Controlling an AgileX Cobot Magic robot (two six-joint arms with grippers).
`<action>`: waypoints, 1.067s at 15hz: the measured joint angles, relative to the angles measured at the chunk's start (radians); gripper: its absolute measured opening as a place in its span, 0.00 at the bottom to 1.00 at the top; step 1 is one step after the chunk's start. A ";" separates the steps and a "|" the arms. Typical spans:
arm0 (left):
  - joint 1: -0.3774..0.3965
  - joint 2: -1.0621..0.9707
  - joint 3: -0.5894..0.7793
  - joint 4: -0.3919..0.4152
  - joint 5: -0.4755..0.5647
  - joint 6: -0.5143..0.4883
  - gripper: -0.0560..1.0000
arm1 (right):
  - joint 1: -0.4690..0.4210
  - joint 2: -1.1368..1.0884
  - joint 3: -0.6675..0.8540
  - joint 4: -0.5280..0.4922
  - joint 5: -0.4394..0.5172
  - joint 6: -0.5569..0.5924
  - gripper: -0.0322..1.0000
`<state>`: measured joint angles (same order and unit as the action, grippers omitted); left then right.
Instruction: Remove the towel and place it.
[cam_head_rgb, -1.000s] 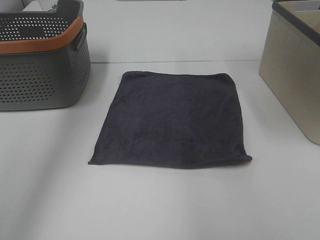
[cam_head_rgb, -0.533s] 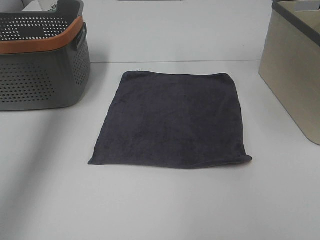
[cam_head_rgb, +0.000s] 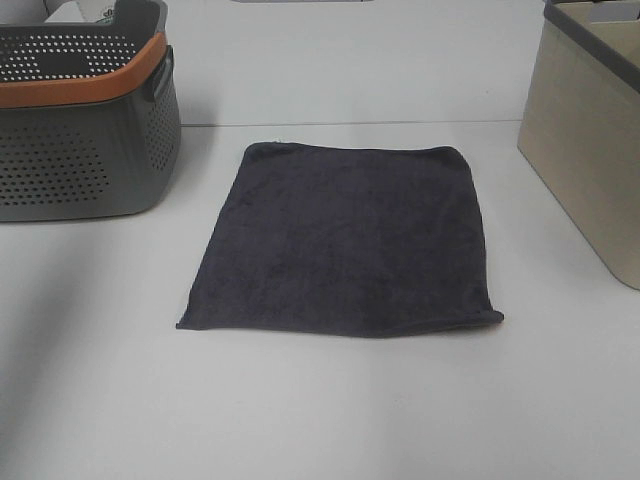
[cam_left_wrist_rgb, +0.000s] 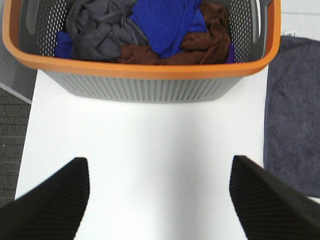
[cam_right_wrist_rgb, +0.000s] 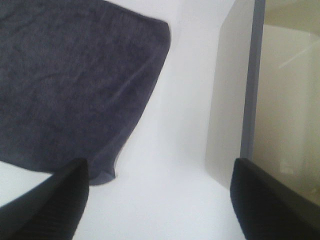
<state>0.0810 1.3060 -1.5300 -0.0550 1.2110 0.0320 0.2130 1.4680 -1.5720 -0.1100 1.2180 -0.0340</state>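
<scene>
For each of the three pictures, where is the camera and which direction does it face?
Exterior high: sits above the table, facing the towel between basket and beige box; no robot parts show.
Left wrist: looks past two open fingers at the basket of clothes.
Right wrist: looks past open fingers at towel corner and box.
All three views share the towel.

Even, diffuse overhead light leaves the white bench (cam_head_rgb: 330, 410) bright with only faint, soft-edged shadows beside the basket (cam_head_rgb: 90, 150). The right wrist view is hazy and slightly overexposed, softening the towel (cam_right_wrist_rgb: 70, 85); both wrist views blur the dark jaws.
</scene>
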 joint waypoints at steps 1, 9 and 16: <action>0.000 -0.070 0.078 0.000 -0.004 0.002 0.74 | 0.000 -0.060 0.092 0.001 0.000 0.003 0.77; 0.000 -0.651 0.712 -0.019 -0.116 0.009 0.81 | 0.000 -0.477 0.732 0.065 -0.175 0.018 0.77; 0.000 -1.138 0.957 -0.030 -0.054 -0.016 0.81 | 0.000 -0.893 1.044 0.110 -0.200 0.027 0.77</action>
<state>0.0810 0.1680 -0.5730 -0.0850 1.1570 0.0160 0.2130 0.5750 -0.5280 0.0000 1.0180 -0.0070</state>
